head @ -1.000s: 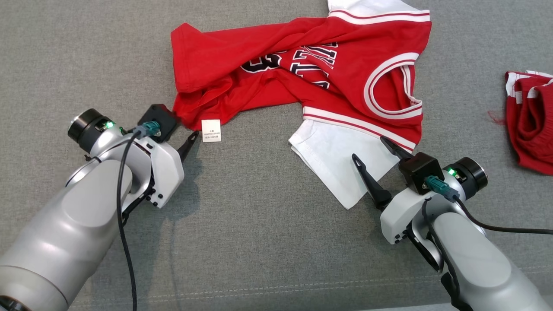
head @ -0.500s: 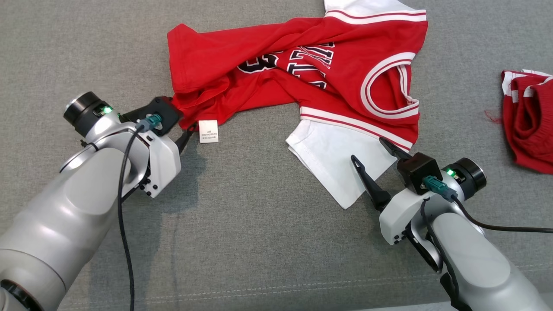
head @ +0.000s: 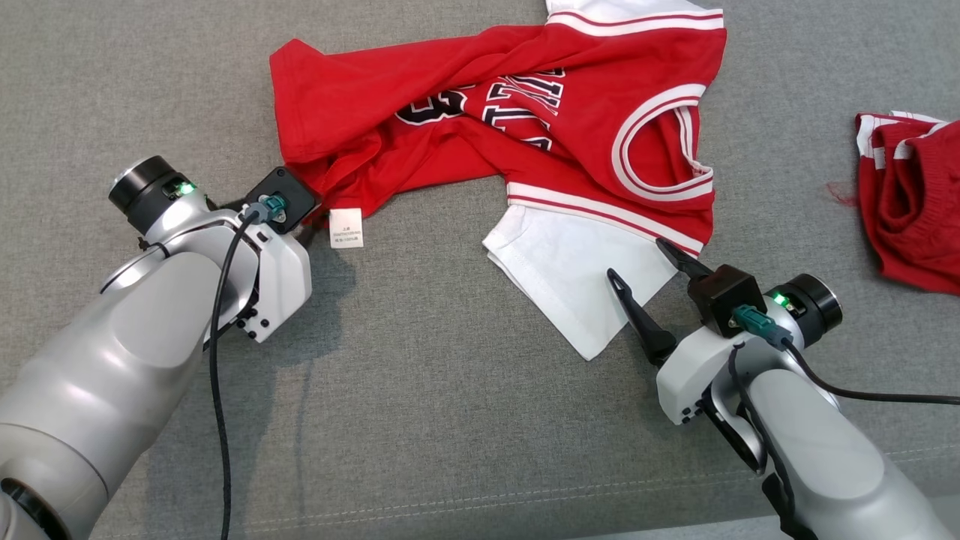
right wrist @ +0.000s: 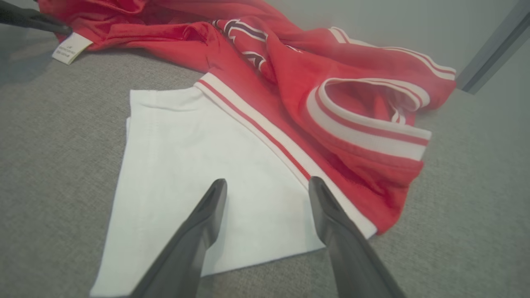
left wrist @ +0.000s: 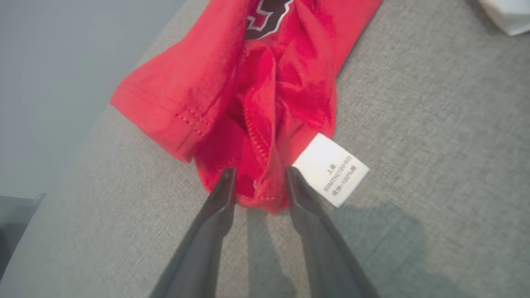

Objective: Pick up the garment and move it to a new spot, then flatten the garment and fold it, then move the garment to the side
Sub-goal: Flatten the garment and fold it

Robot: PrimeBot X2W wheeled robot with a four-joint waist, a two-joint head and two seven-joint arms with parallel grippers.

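While my left gripper [left wrist: 258, 176] straddles the garment [left wrist: 198, 91] hem, jaws apart, my right gripper [right wrist: 267, 184] hangs spread over its white sleeve [right wrist: 174, 136]. I judge this the pickup step. Next, both must pinch cloth.

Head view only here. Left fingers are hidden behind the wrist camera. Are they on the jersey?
Observer: Left wrist view: the left gripper has one fingertip on either side of a bunched hem corner of the red jersey. I can't tell whether it is pinching.
Operator: Care label between the fingers?
Observer: No. The white label lies on the grey cushion just outside the finger on that view's right, not in the gap.
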